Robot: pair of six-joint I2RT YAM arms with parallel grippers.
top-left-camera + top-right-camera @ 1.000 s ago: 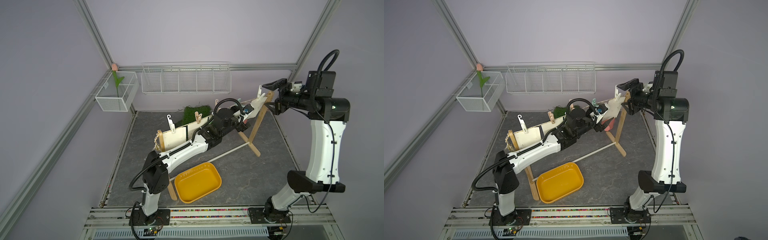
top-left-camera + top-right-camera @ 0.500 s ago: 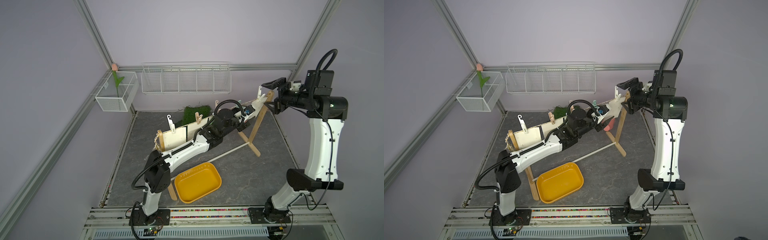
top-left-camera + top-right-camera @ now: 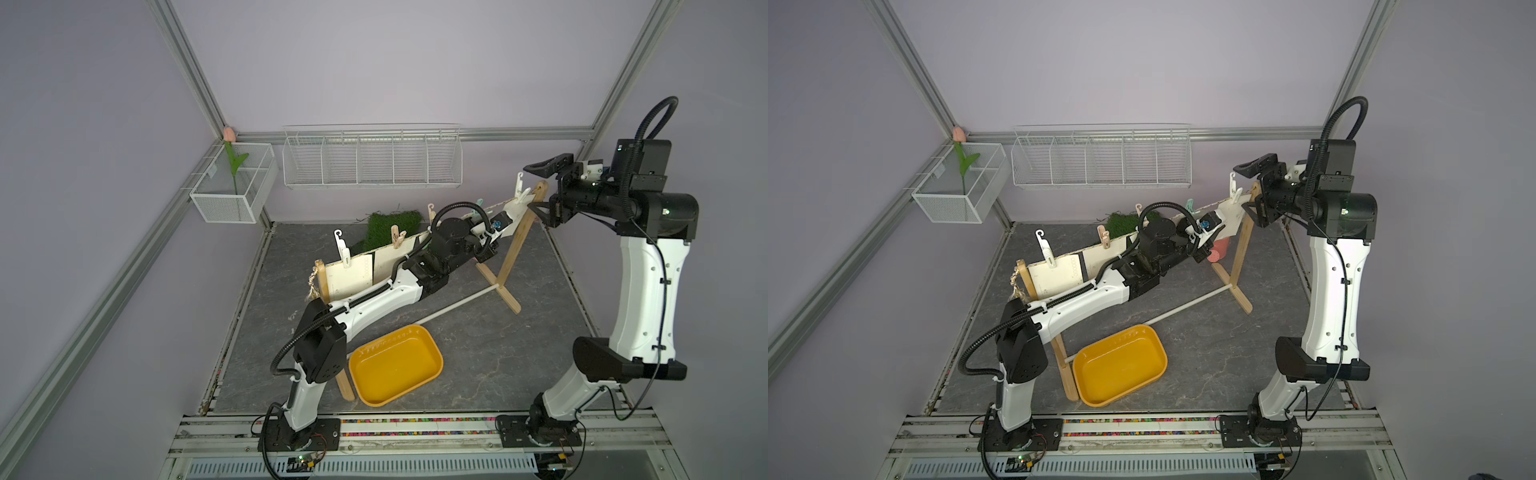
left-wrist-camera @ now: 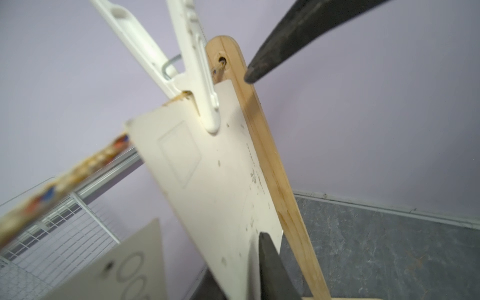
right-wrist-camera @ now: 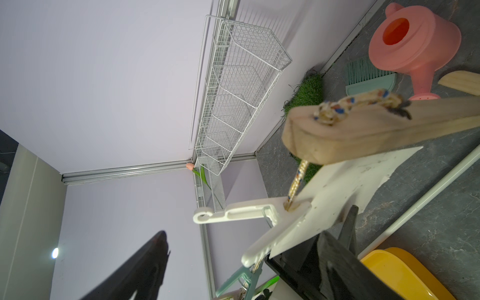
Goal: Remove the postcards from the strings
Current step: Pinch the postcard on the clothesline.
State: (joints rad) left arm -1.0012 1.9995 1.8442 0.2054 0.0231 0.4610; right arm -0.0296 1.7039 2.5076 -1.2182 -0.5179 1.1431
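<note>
Bench (image 3: 519,345), grey slate: is carrying a wooden line rack. Rack post (image 3: 515,249), the right-hand one: is standing at the working end. Yellow tray (image 3: 395,365): is lying empty near the front. Postcards (image 3: 349,278): are hanging in a row along the strings (image 5: 297,181), with the middle of the row hidden by the left arm. None is lying in the tray, so the task is judged to be only beginning. End postcard (image 4: 207,181): is hanging just beside that post. Left claw (image 4: 241,259): is bracketing this card's lower edge, one finger in front and one behind, close together; whether they are truly clamping it cannot be told. Right claw (image 3: 531,187): is gaping wide at the post top. White clothespin (image 4: 200,85): is pinning the card's top edge to the strings, just beside the right claw. Step in hand, as judged: freeing the end postcard. The next move is calling for the right claw to pinch the pin's two handle legs, not the post, while the left claw is holding the card firmly and drawing it down clear.
</note>
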